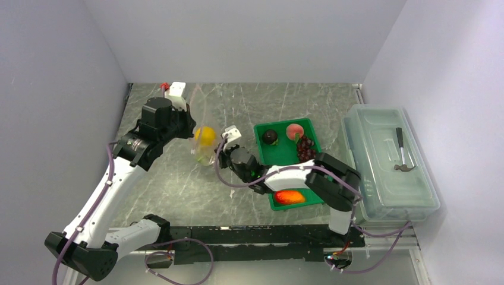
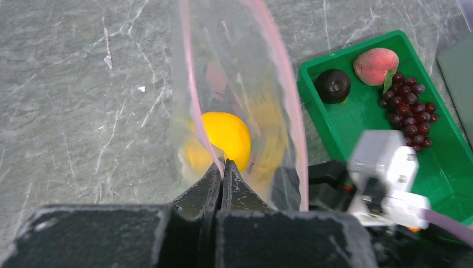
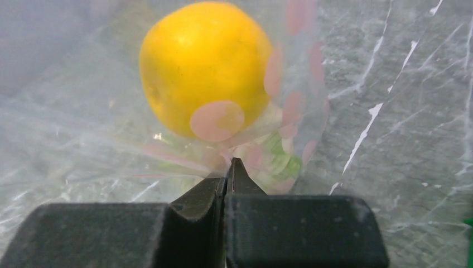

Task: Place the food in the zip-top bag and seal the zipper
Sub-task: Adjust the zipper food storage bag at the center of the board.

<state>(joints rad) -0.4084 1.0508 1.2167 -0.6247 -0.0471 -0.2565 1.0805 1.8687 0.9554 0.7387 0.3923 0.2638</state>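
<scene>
Grey-green, white-veined stone-pattern tabletop (image 1: 178, 190), enclosed by a plain pale left wall (image 1: 47, 119), far wall (image 1: 249, 35) and right wall (image 1: 451, 71). Black rail (image 1: 238, 234) along near edge. Light even, diffuse.

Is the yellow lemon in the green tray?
No, the lemon sits inside the clear bag, while the green tray holds the grapes, the peach and a dark round fruit.

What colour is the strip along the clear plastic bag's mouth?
The narrow strip is pale pink, clearest from left wrist.
</scene>
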